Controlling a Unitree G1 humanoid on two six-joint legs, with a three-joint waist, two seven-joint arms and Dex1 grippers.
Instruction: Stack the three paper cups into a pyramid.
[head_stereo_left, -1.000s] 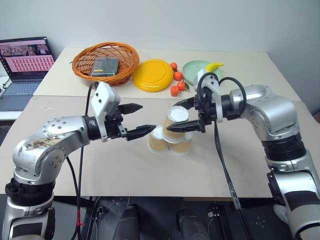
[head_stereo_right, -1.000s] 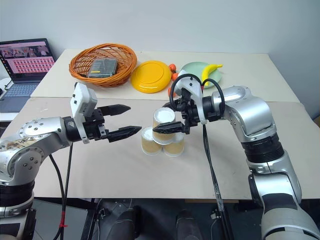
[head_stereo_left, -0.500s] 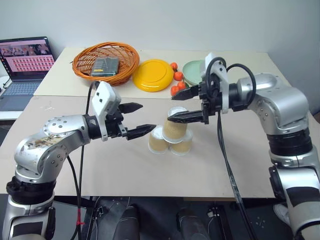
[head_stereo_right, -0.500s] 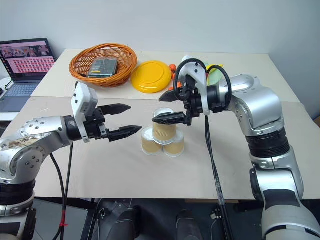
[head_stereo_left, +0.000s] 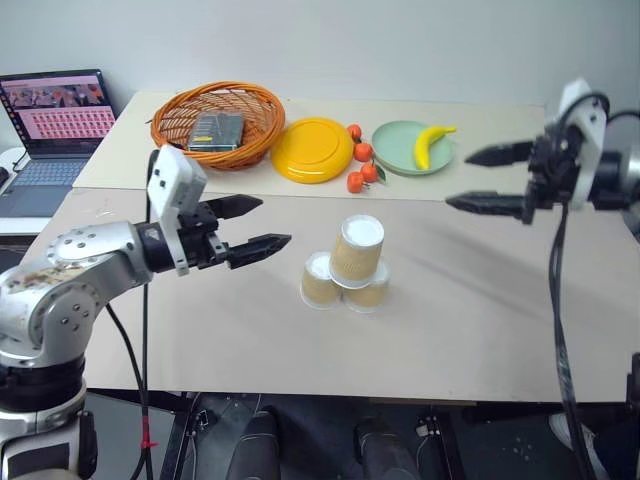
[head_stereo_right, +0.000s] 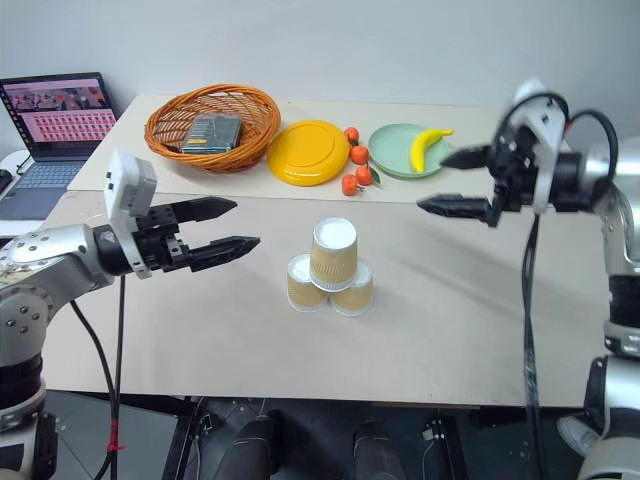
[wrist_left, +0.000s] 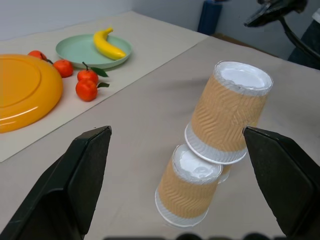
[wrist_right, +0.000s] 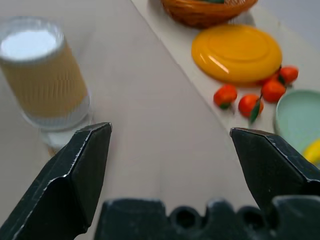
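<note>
Left gripper (head_stereo_left: 258, 224) hangs spread and empty, left of the cups. Right gripper (head_stereo_left: 480, 180) is likewise spread and empty, well to their right above the table (head_stereo_left: 480, 300). Two cups (head_stereo_left: 318, 281) (head_stereo_left: 368, 293) stand side by side mid-table; the third cup (head_stereo_left: 356, 249) sits upright on top of both.

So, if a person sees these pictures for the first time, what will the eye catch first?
Probably the pyramid of three paper cups in the middle of the table, the top cup upright on the two below. Next, the two open grippers, the left gripper and the right gripper, each off to its side of the cups. Behind, the bright orange basket and yellow plate stand out.
</note>
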